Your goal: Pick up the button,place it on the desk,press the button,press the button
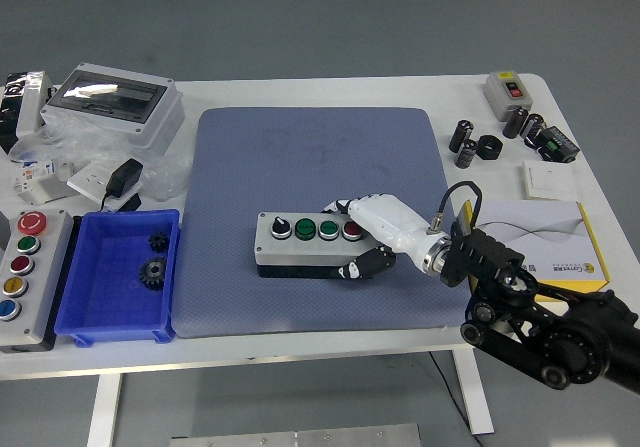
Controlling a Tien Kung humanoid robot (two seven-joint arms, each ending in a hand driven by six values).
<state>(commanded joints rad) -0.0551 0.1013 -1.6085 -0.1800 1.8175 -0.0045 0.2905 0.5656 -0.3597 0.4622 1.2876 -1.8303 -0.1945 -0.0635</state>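
The button box (308, 243), a grey panel with a black selector knob, two green buttons and a red one in a row, lies on the blue-grey mat (318, 167) in the middle of the white tabletop (400, 92), toward the mat's near edge. Far left on the tabletop sits a second control box (22, 279) with red, green, yellow and blue buttons, and just beside it a blue bin (115, 322) holding two dark gears (152, 270). Behind the bin are a grey enclosure with a clear lid (115, 102) and a black adapter (124, 177). The right hand (375, 232) grips the button box at its right end, its fingers (355, 267) curled around the front edge, others over the back by the red button. Right of it lies a yellow-edged box (530, 242).
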